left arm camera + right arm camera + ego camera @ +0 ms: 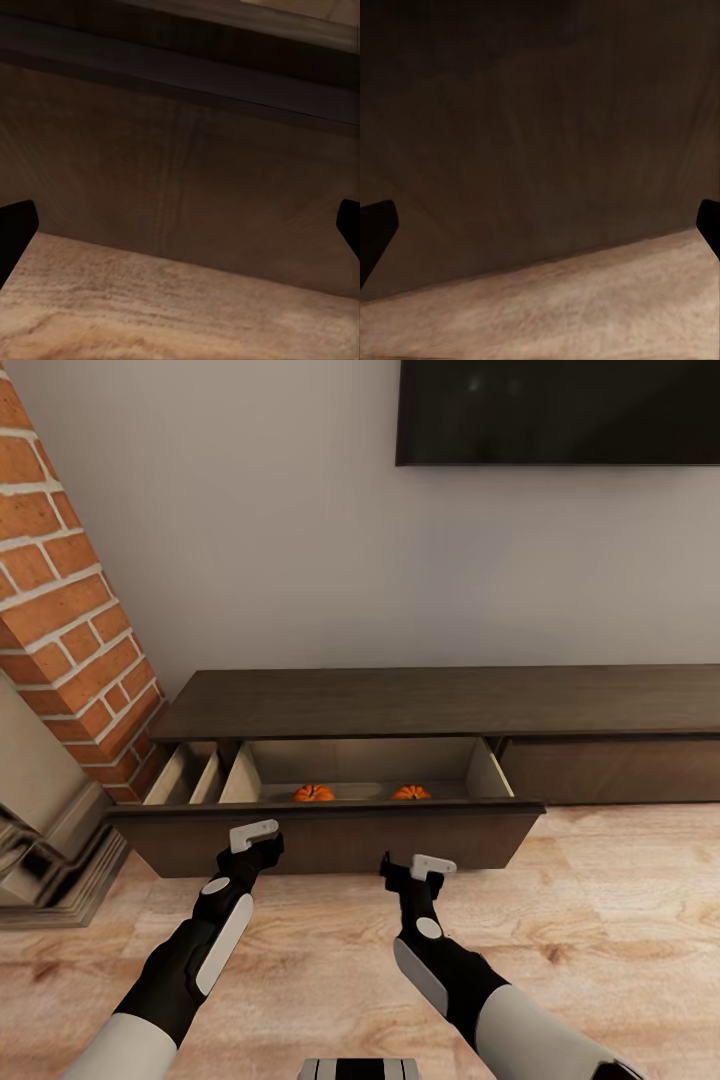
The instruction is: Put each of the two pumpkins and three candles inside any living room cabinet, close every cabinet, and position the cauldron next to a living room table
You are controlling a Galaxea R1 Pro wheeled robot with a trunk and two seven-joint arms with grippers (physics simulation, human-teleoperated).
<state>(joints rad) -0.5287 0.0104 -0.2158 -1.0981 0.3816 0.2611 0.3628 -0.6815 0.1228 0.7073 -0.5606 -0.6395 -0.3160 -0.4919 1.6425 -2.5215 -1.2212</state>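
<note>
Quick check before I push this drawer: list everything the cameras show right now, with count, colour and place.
pumpkins: two, orange, inside the open drawer, left one, right one
cabinet: one, dark brown, long and low against the wall
drawer: one, pulled out, beige inside, dark front
brick column: one, red, left of the cabinet
screen: one, black, on the wall above
floor: light wood
left tool: one, black, open, facing the drawer front
right tool: one, black, open, facing the drawer front
</note>
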